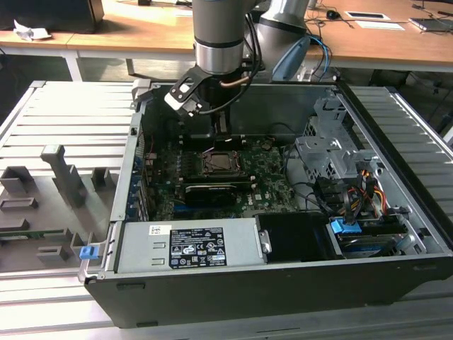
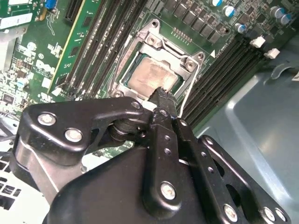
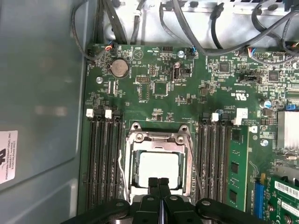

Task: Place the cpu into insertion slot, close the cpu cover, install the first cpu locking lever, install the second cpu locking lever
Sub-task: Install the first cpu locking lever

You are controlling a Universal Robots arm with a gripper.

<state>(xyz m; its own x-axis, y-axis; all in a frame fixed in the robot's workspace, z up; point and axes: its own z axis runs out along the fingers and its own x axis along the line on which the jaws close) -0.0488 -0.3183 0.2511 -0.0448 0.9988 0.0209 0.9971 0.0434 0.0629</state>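
Our black gripper (image 3: 159, 183), fingertips pressed together and holding nothing, hangs just above one edge of the dull silver square cpu (image 3: 159, 167). The cpu lies in the black square insertion slot (image 1: 216, 164), framed by the grey metal cpu cover (image 3: 156, 139).

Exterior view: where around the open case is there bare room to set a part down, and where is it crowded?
Free: the ribbed table on the exterior view's right of the case, and the strip beyond the grey fixtures on its left. Crowded: the motherboard around the cpu, under the gripper, and the cables.
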